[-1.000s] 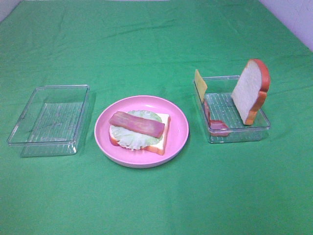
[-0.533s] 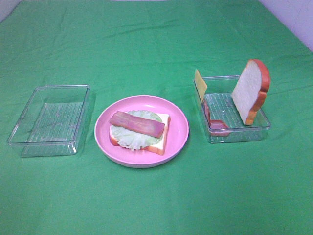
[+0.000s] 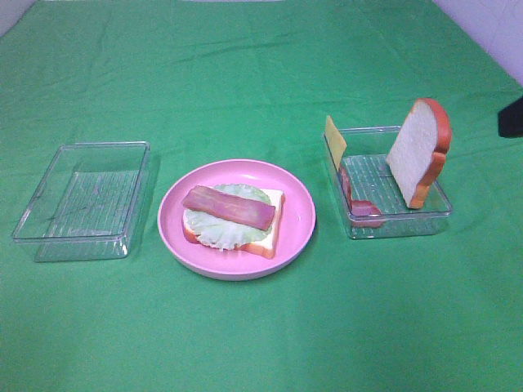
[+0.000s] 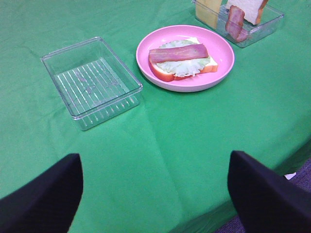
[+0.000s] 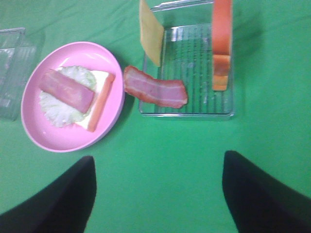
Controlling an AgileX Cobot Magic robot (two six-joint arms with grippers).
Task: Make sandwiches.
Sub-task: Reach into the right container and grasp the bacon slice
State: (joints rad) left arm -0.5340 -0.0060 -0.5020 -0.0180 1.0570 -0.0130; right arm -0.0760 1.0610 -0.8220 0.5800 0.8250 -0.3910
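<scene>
Holding my left gripper (image 4: 153, 162) and right gripper (image 5: 158, 160) with fingers wide apart, nothing between them. Sandwich (image 3: 233, 219) lies mid-plate (image 3: 298, 237): bread, lettuce, meat strip on top. Spare bread slice (image 3: 418, 153) stands upright along the tray's (image 3: 400, 222) right wall, cheese (image 3: 334, 140) leaning at its far left corner.

Light: bright, even, diffuse | Shadows: faint, soft-edged under plate (image 3: 306, 217) | Focus: exterior sharp; right wrist view blurred

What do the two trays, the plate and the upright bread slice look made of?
Left tray and right tray: clear hard plastic, glossy; cloth shows through.
Plate: likely plastic, opaque pink, soft sheen.
Bread slice: probably foam or soft plastic, matte.
</scene>
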